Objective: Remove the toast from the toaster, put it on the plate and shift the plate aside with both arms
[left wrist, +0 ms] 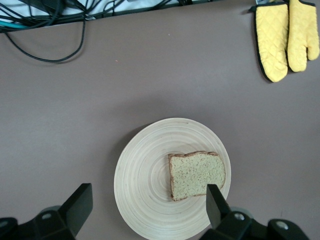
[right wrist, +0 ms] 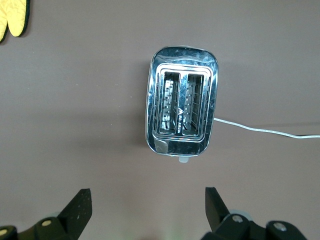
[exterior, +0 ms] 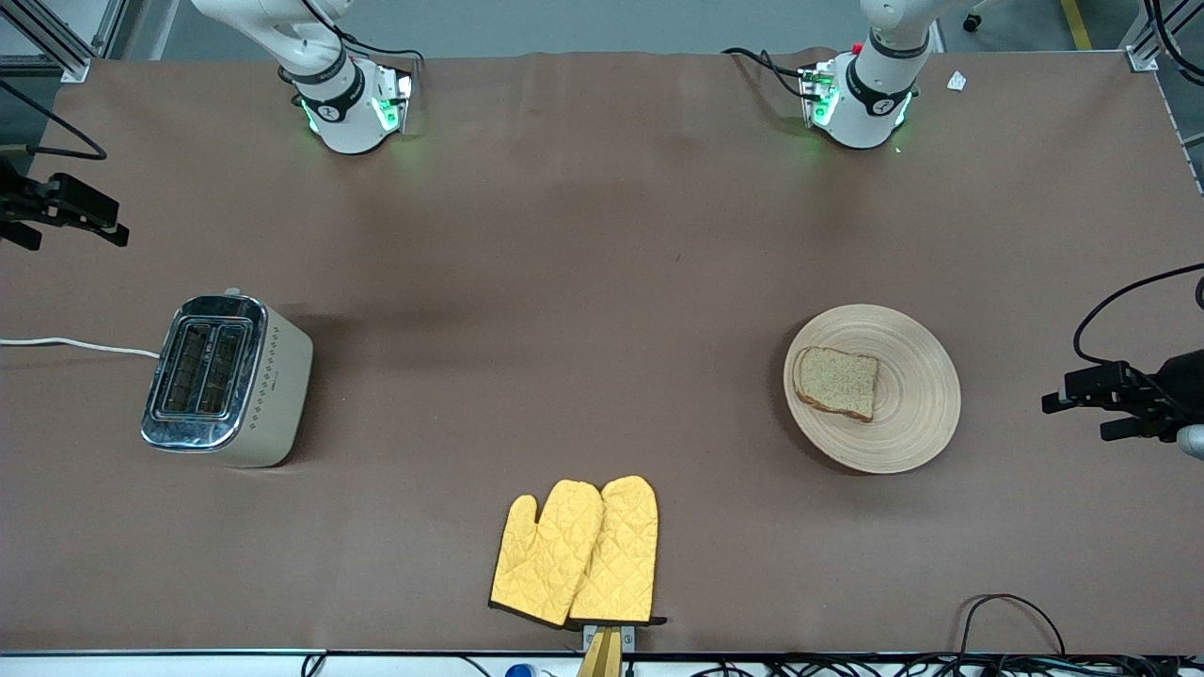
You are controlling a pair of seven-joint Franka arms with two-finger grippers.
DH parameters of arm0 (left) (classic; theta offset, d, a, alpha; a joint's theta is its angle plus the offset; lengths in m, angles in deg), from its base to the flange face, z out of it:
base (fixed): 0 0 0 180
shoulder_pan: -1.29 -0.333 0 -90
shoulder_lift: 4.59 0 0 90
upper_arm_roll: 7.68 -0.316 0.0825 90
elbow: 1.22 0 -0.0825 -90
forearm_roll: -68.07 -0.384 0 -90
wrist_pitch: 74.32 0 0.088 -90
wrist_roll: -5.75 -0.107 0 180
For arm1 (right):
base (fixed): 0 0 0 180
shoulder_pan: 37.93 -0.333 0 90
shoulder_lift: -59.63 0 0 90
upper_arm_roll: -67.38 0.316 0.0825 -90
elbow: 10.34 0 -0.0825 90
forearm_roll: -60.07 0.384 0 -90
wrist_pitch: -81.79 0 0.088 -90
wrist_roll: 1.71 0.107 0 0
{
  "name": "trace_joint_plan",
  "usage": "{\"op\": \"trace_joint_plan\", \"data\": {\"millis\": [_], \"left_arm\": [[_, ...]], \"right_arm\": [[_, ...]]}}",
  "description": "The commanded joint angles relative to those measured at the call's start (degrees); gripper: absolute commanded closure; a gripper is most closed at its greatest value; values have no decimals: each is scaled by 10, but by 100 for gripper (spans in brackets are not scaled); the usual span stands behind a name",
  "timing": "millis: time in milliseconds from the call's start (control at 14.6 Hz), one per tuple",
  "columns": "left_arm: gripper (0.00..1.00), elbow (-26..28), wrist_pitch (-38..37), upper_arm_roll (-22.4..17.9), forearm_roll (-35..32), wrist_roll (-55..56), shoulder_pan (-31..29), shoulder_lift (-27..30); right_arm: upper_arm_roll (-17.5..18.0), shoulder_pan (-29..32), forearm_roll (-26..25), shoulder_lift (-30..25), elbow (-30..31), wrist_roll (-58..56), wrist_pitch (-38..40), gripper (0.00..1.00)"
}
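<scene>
The toast (exterior: 837,383) lies flat on the round wooden plate (exterior: 912,395), toward the left arm's end of the table. In the left wrist view, my left gripper (left wrist: 148,189) is open and empty, high over the plate (left wrist: 145,170) and toast (left wrist: 196,174), touching neither. My right gripper (right wrist: 147,192) is open and empty, high over bare table beside the toaster (right wrist: 182,100). Both grippers show in the front view, which also shows the arms' bases.
The toaster (exterior: 226,381) stands toward the right arm's end, both slots empty, its white cord (exterior: 75,345) trailing off the table. Two yellow oven mitts (exterior: 578,555) lie at the table edge nearest the front camera. My black grippers hang at both table ends.
</scene>
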Motion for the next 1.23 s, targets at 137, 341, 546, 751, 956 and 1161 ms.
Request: {"op": "trace_joint_plan", "data": {"millis": [137, 341, 546, 751, 956, 1161], "left_arm": [[0, 16, -63, -6, -54, 117, 46, 86], [0, 20, -113, -6, -86, 206, 93, 131], [0, 36, -128, -2, -94, 248, 121, 174], [0, 42, -130, -4, -94, 237, 115, 188], [0, 45, -131, -5, -92, 223, 101, 186], [0, 45, -129, -45, -91, 221, 145, 190]], "right_arm": [[-13, 4, 7, -7, 2, -3, 25, 0], [-14, 11, 10, -6, 2, 17, 21, 0], [-13, 19, 9, -6, 2, 17, 21, 0], [-12, 19, 9, -6, 2, 18, 22, 0], [-9, 27, 9, -6, 2, 19, 21, 0], [-7, 27, 9, -6, 3, 20, 21, 0]]}}
